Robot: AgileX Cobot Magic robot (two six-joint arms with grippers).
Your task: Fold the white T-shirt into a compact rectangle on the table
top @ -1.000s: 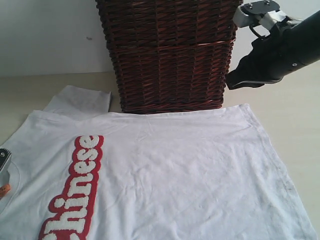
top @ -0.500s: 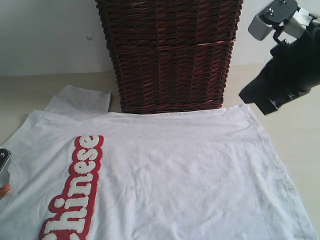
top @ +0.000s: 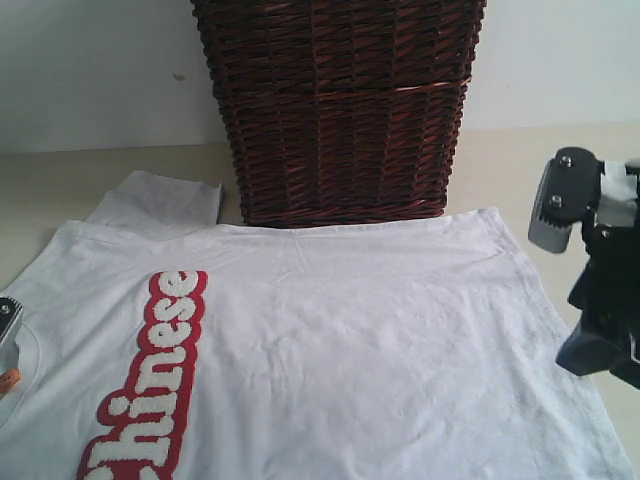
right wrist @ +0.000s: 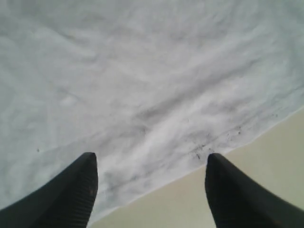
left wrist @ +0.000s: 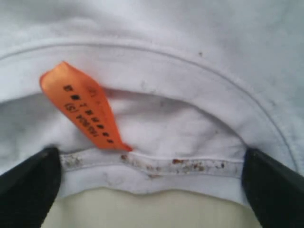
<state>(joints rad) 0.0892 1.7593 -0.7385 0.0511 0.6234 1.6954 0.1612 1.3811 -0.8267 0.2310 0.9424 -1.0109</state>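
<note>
Wall (top: 90,70) behind my workspace: plain, off-white, matte, running the full width of the exterior view. One small dark mark (top: 178,76) on it, left of the basket. Basket (top: 340,110): dark brown wicker with a reddish sheen, standing upright on the table (top: 60,185) in front of the wall. Its top is cut off by the frame. A horizontal band crosses the weave partway up. Table: pale cream, smooth, matte. Light: soft and even, on wall and tabletop alike.

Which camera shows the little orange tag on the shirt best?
The left wrist view: the orange tag is close up, with black print showing. The exterior view catches only a tiny sliver at its edge. The right wrist view shows just the white T-shirt, no tag.
</note>
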